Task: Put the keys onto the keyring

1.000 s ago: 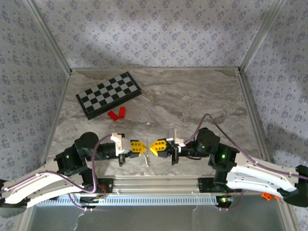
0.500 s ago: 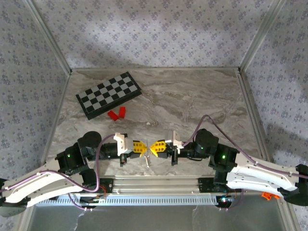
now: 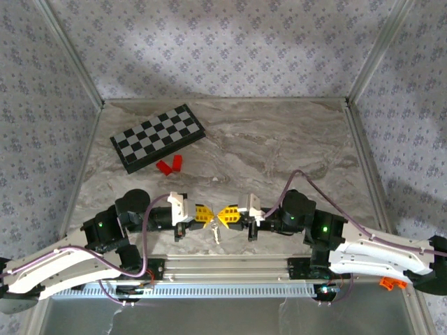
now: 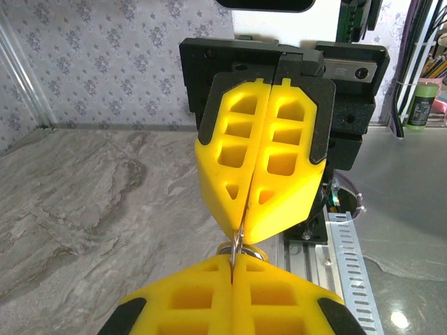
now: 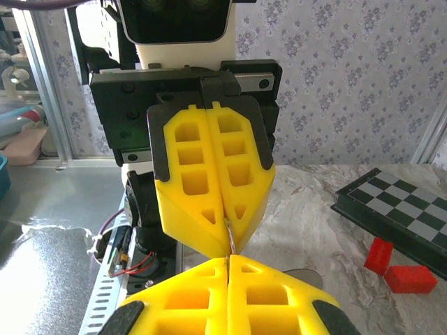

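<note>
keyring [image 4: 239, 248] of thin silvery metal pinched between yellow left fingers [image 3: 202, 213] and yellow right fingers [image 3: 229, 214], both pairs clenched on it, tip to tip above near edge of grey marbled table [image 3: 279, 146].

The chessboard [image 3: 158, 137] lies on the worktop [image 3: 279, 139], at the far left. Two small blocks [image 3: 170, 165] lie side by side just in front of the chessboard. Well in front of the chessboard and a bit to its right, the left end effector [image 3: 207, 214] and the right end effector [image 3: 225, 214] meet tip to tip. The left one is on the chessboard's side. The keyring [image 3: 215, 234] sits where the tips meet.
</note>
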